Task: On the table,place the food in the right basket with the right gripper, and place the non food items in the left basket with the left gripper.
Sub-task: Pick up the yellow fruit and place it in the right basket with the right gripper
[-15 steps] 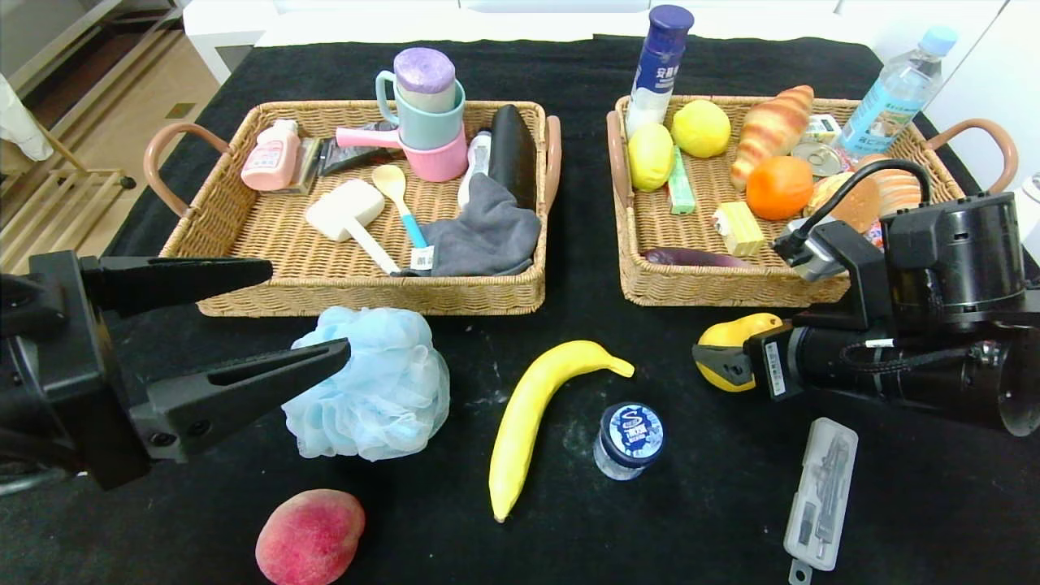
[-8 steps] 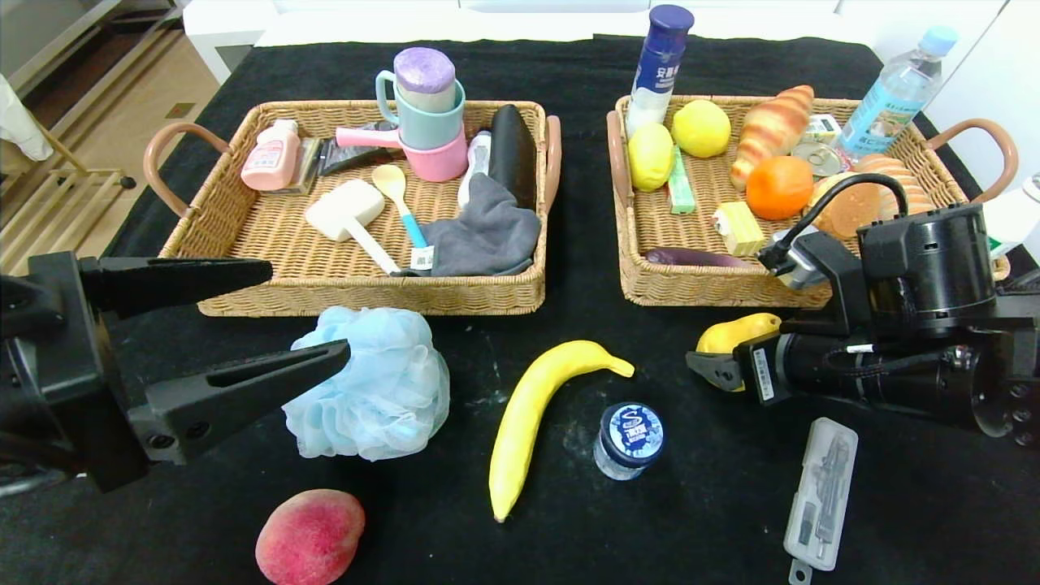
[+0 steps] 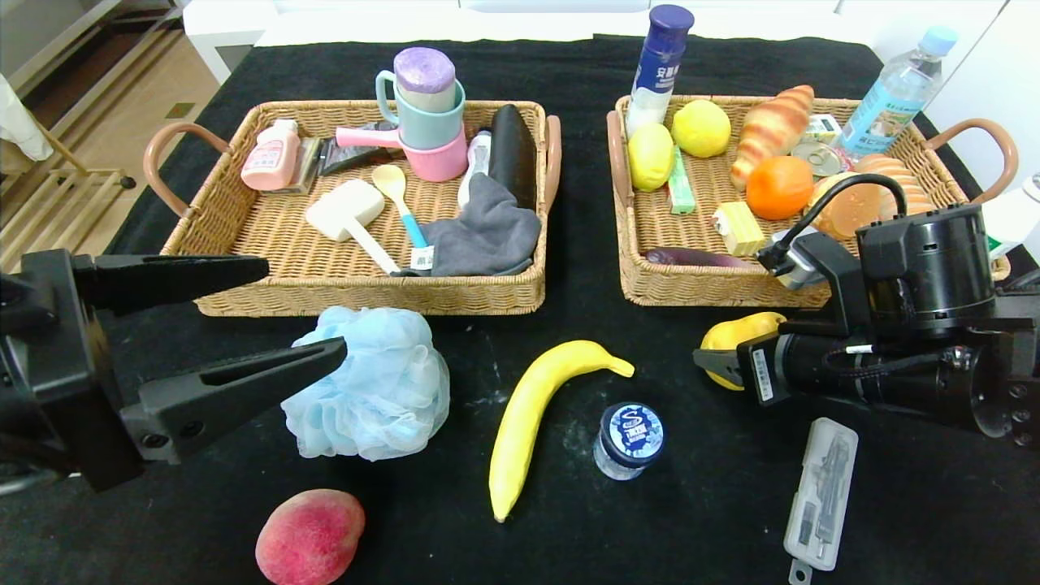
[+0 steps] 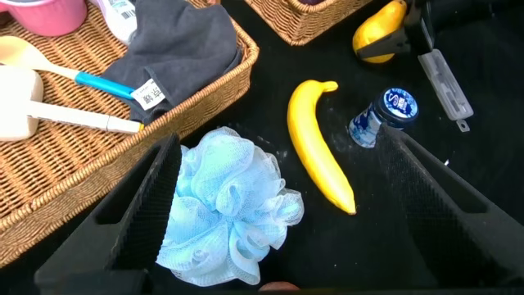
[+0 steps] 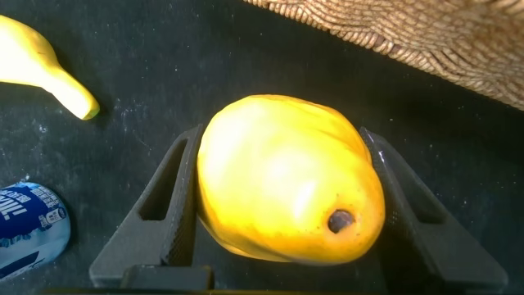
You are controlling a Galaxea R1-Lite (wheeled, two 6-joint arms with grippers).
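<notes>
On the black table (image 3: 715, 536), my right gripper (image 3: 718, 355) is shut on the yellow pear (image 3: 738, 330), just in front of the right basket (image 3: 699, 289). In the right wrist view the gripper (image 5: 280, 135) has one finger pressed against each side of the pear (image 5: 286, 180). My left gripper (image 3: 307, 307) hovers open above the light-blue bath pouf (image 3: 374, 390), apart from it. The banana (image 3: 532, 410), blue-lidded jar (image 3: 630, 439), peach (image 3: 309, 536) and compass case (image 3: 821, 496) lie on the cloth.
The left basket (image 3: 366, 297) holds cups, a spoon, a grey cloth and bottles. Lemons, an orange, bread, a croissant and bottles fill the right basket. The banana tip (image 5: 49, 78) and the jar (image 5: 29, 229) lie close beside the held pear.
My right arm slid a little to the left and its fingers closed in on the pear. The left gripper barely moved.
</notes>
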